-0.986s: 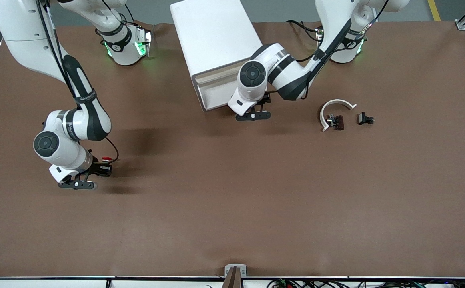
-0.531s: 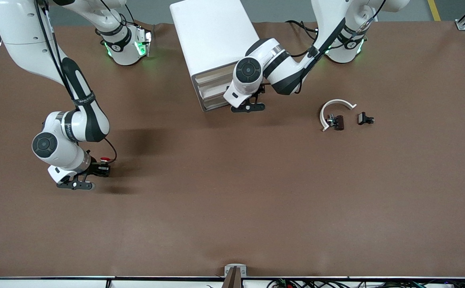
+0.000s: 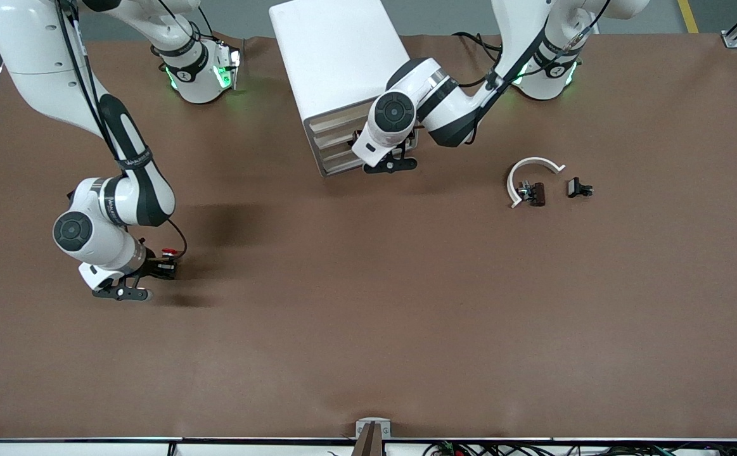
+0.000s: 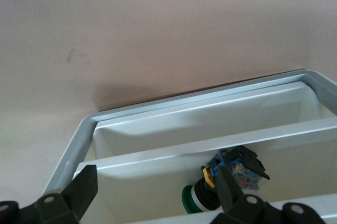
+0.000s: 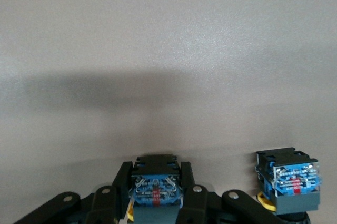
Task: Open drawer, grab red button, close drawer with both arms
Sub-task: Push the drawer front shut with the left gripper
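The white cabinet [image 3: 336, 60] stands at the middle of the table's robot edge. Its drawer stands pulled out. My left gripper [image 3: 360, 138] is open, right at that drawer. In the left wrist view its fingers [image 4: 79, 192] stand wide apart over the white drawer trays [image 4: 158, 129]. My right gripper [image 3: 156, 269] is low over the table at the right arm's end. It is shut on the button [image 3: 166, 253], whose red cap shows. Its blue-and-black body [image 5: 156, 190] sits between the fingers.
A green-capped button [image 4: 197, 197] lies in one drawer tray. A second button with a blue-and-black body [image 5: 288, 182] stands on the table beside the held one. A white curved piece [image 3: 533, 166] and two small black parts [image 3: 536, 193] [image 3: 578, 188] lie toward the left arm's end.
My left gripper moved toward the cabinet, and the drawer is still pulled out. My right gripper has barely moved and still holds the button.
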Controlling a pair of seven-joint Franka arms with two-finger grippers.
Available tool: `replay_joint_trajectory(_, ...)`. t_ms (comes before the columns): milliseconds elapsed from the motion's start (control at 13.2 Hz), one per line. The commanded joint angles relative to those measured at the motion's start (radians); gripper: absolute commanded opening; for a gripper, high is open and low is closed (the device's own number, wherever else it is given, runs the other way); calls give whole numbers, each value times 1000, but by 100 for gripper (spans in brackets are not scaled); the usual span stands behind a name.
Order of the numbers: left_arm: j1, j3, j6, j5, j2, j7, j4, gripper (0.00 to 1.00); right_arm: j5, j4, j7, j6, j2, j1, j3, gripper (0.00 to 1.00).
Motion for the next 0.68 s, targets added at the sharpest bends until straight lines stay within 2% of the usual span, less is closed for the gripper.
replay_joint_trajectory(0,-1,-10,13,-27,-3,0,4,100,18,9,-8,7,9,-26,22,92)
replay_joint_trajectory(76,2,-10,11,-26,-5,-3,7,100,18,9,-6,7,13,-26,22,100)
replay_joint_trajectory(379,48,18,-3,-11,-6,-34,55,100,18,21,-9,-2,11,-24,20,100)
replay_joint_trajectory(606,154,22,-13,50,-35,-32,84,100,16,36,-20,-54,-10,-23,19,100)
